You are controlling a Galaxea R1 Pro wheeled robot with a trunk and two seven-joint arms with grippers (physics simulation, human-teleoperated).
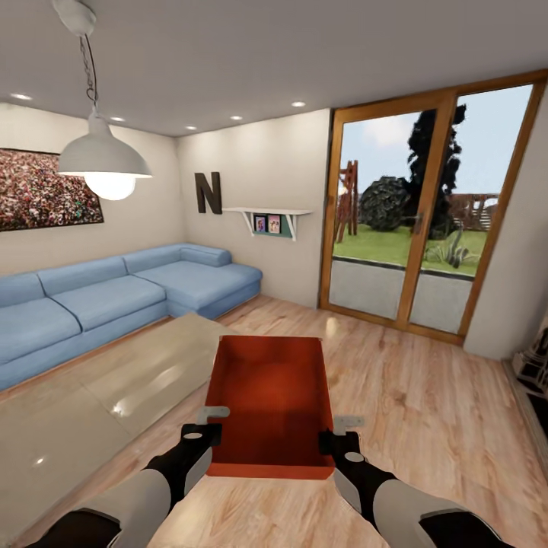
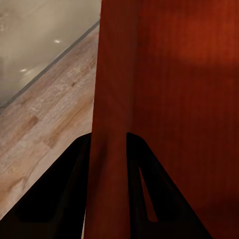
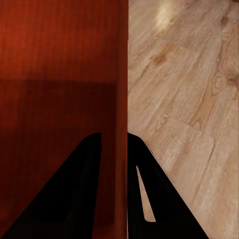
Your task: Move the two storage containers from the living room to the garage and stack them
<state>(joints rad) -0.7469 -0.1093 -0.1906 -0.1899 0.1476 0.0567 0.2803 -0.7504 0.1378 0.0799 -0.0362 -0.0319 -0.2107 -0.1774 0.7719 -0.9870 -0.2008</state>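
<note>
Storage container [image 1: 274, 403] held centre-front above the wood floor [image 1: 426, 411], open side up. Left end effector [image 1: 204, 434] clamped on its left wall, right end effector [image 1: 340, 440] on its right wall, one finger inside and one outside each. Table [image 1: 91, 396] just left of container. Sofa [image 1: 114, 297] behind table, along left wall into far corner. Glass doors [image 1: 426, 221] ahead right. Shelf [image 1: 268, 213] on far wall between sofa and doors. Lamp [image 1: 104, 156] hanging upper left.

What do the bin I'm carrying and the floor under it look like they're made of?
The bin looks like thin orange-red plastic with a matte finish: plain, even colour and thin walls that both grippers clamp over. The floor looks like light wood planks with visible grain, knots and a slight sheen, possibly laminate.
</note>
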